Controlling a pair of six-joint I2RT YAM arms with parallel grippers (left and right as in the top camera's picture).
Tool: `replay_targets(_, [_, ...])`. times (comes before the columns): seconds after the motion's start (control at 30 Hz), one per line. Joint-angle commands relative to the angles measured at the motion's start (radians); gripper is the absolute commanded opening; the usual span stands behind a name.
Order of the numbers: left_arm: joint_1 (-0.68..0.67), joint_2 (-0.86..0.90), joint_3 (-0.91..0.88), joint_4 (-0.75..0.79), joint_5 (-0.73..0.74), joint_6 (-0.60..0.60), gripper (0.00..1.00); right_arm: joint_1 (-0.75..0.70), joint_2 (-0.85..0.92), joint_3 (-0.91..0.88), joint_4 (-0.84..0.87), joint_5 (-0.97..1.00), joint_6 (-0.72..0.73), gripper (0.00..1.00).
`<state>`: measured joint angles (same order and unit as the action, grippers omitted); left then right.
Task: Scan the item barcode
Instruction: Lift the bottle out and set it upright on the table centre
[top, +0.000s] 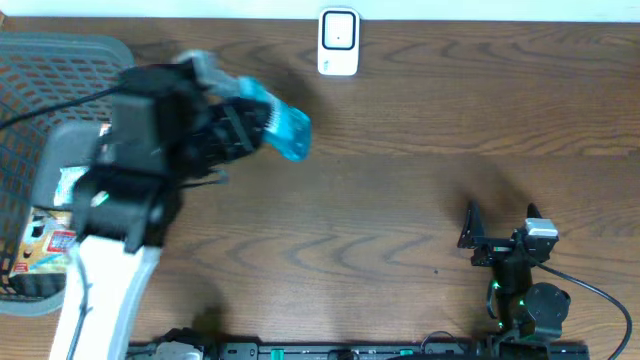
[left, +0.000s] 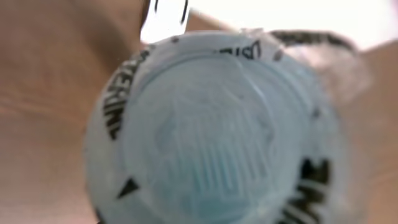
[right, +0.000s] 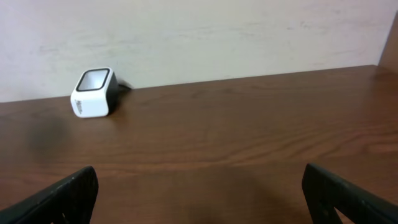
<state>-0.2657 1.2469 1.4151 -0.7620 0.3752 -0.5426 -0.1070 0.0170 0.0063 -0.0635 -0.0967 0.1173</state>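
Left gripper clamps a blue bottle over the table, just short of the white scanner.
Black lettering rings the bottle's cap, too blurred to read; right gripper rests wide open, empty.

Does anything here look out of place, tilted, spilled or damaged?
Nothing stands out. The left claw holds the blue container above the table, short of the barcode scanner, which stands upright at the back edge. The right claw is open and empty. Nothing is spilled.
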Motion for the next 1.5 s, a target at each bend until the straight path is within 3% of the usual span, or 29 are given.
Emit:
replay_targets(0.0, [-0.122, 0.122, 0.002, 0.007, -0.182, 0.029, 0.24, 0.002, -0.005, -0.001, -0.004, 0.001, -0.01, 0.99])
replay_targets(0.27, [-0.368, 0.449, 0.002, 0.108, -0.627, -0.155, 0.24, 0.002, -0.005, -0.001, -0.004, 0.001, -0.01, 0.99])
replay_targets(0.47, [-0.461, 0.606, 0.002, 0.193, -0.76, -0.218, 0.24, 0.002, -0.005, -0.001, -0.004, 0.001, -0.01, 0.99])
replay_targets(0.7, [-0.473, 0.671, 0.002, 0.256, -0.774, -0.241, 0.25, 0.002, -0.005, -0.001, -0.004, 0.001, -0.01, 0.99])
replay_targets(0.8, [-0.473, 0.67, 0.002, 0.26, -0.778, -0.24, 0.36, 0.002, -0.005, -0.001, -0.004, 0.001, -0.01, 0.99])
replay_targets(0.97, [-0.476, 0.67, 0.002, 0.248, -0.778, -0.235, 0.64, 0.002, -0.004, -0.001, -0.004, 0.001, -0.01, 0.99])
replay_targets(1.07, [-0.486, 0.668, 0.002, 0.248, -0.778, -0.201, 0.98, 0.002, -0.004, -0.001, -0.004, 0.001, -0.01, 0.99])
replay_targets(1.27, [-0.52, 0.591, 0.003, 0.242, -0.78, -0.108, 0.98, 0.002, -0.004, -0.001, -0.004, 0.001, -0.01, 0.99])
replay_targets(1.47, [-0.529, 0.327, 0.003, 0.118, -0.781, 0.062, 0.98, 0.002, -0.004, -0.001, -0.004, 0.001, -0.01, 0.99])
